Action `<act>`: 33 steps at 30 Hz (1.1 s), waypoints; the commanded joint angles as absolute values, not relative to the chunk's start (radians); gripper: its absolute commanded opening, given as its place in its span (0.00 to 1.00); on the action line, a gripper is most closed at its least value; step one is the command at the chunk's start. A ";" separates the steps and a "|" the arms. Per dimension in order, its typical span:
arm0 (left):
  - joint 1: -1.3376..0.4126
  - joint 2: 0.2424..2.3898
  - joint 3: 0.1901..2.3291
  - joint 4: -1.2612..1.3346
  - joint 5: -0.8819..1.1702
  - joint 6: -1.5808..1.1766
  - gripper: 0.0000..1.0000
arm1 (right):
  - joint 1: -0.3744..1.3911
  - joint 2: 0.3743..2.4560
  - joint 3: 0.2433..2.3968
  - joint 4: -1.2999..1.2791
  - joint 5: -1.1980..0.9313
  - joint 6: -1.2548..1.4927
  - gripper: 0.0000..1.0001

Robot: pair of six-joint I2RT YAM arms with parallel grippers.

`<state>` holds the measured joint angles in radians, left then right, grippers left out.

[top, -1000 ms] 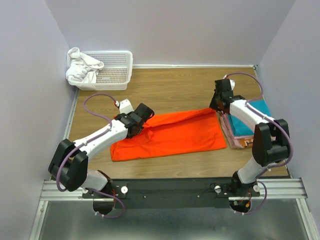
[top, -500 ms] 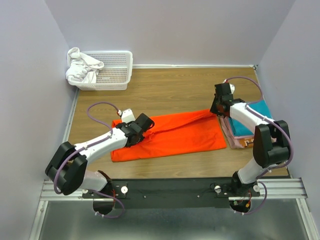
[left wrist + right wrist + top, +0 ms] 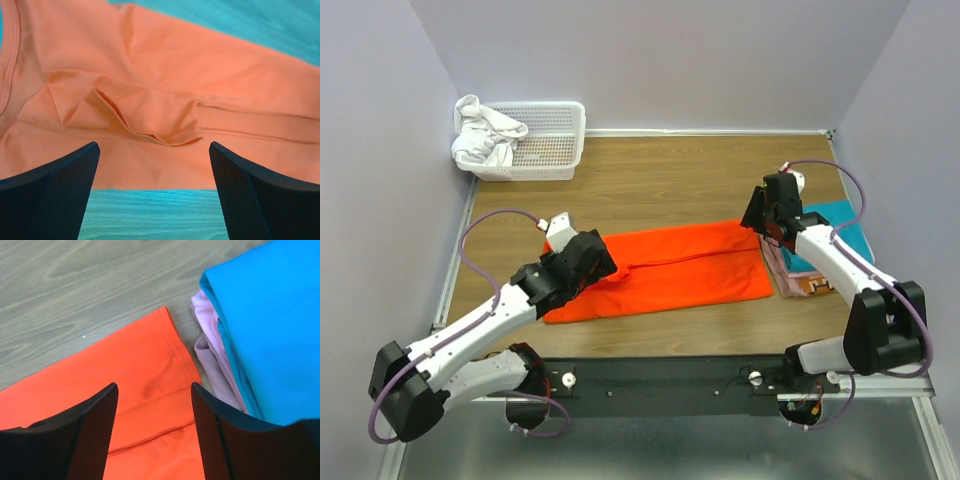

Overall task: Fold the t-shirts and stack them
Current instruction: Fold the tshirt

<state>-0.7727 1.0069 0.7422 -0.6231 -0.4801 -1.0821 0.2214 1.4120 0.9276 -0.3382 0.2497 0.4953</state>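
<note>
The orange t-shirt (image 3: 670, 268) lies flat on the table as a long band folded lengthwise. My left gripper (image 3: 592, 262) hovers open over its left end; the left wrist view shows wrinkled orange cloth (image 3: 165, 75) with a small raised pleat and nothing between the fingers (image 3: 65, 185). My right gripper (image 3: 760, 214) stands open over the shirt's far right corner (image 3: 130, 375), empty. Beside it sits a stack of folded t-shirts: teal (image 3: 823, 232) on top, pink (image 3: 780, 262) under it, a patterned one (image 3: 812, 286) at the bottom. Teal (image 3: 270, 320) and pink (image 3: 212, 337) edges show in the right wrist view.
A white plastic basket (image 3: 548, 140) stands at the back left with a crumpled white cloth (image 3: 483, 135) hanging over its left rim. Lilac walls close in the table on the left, back and right. A metal rail (image 3: 660, 378) runs along the near edge.
Both grippers have gone from shut to open and let go of the orange shirt. The left arm has drawn back toward the near left; the right wrist has shifted slightly right.
</note>
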 commanded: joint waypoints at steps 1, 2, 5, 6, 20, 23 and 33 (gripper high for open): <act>-0.775 0.957 0.726 -0.560 -0.497 -1.034 0.98 | 0.224 1.364 0.917 -0.334 0.151 0.471 0.86; -0.769 0.960 0.730 -0.526 -0.508 -0.996 0.98 | 0.222 1.370 0.917 -0.331 0.118 0.465 1.00; -0.732 1.011 0.756 -0.459 -0.515 -0.947 0.98 | 0.224 1.397 0.919 -0.330 0.006 0.465 1.00; -0.720 1.055 0.764 -0.436 -0.491 -0.895 0.98 | 0.227 1.423 0.917 -0.322 -0.045 0.465 1.00; -0.650 1.364 0.734 -0.316 -0.293 -0.805 0.98 | 0.255 1.632 0.923 -0.250 -0.035 0.509 1.00; -0.658 1.330 0.638 -0.298 -0.238 -0.815 0.98 | 0.255 1.643 0.916 -0.250 -0.008 0.517 1.00; -0.804 0.901 0.488 -0.422 -0.129 -0.936 0.98 | 0.255 1.626 0.907 -0.255 0.040 0.519 1.00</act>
